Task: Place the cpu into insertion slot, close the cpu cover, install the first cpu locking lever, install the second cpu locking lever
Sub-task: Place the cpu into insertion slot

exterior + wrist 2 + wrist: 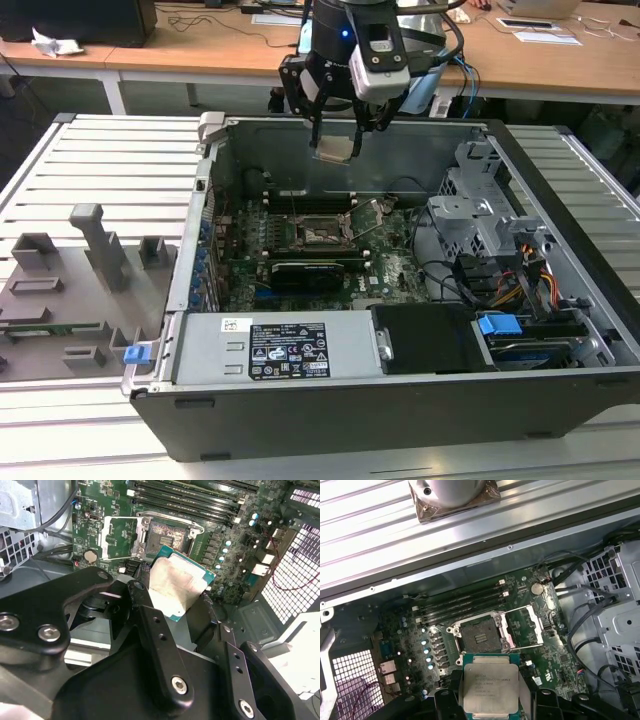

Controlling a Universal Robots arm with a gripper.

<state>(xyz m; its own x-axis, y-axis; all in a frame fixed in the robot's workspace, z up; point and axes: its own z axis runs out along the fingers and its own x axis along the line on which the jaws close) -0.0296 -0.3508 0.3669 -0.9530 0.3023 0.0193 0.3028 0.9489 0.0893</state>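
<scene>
Gripper [172, 600] clamps cpu [177, 582]; exterior view shows it high above insertion slot [322, 233].

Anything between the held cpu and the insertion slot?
No. In the exterior view the hand holds the cpu in open air, raised above the insertion slot; the first wrist view shows the cpu cover swung open beside it.

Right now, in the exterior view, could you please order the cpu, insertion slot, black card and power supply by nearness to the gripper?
1. cpu, held in the gripper.
2. insertion slot, on the motherboard below it.
3. black card, just past the slot.
4. power supply, nearest the camera.
</scene>
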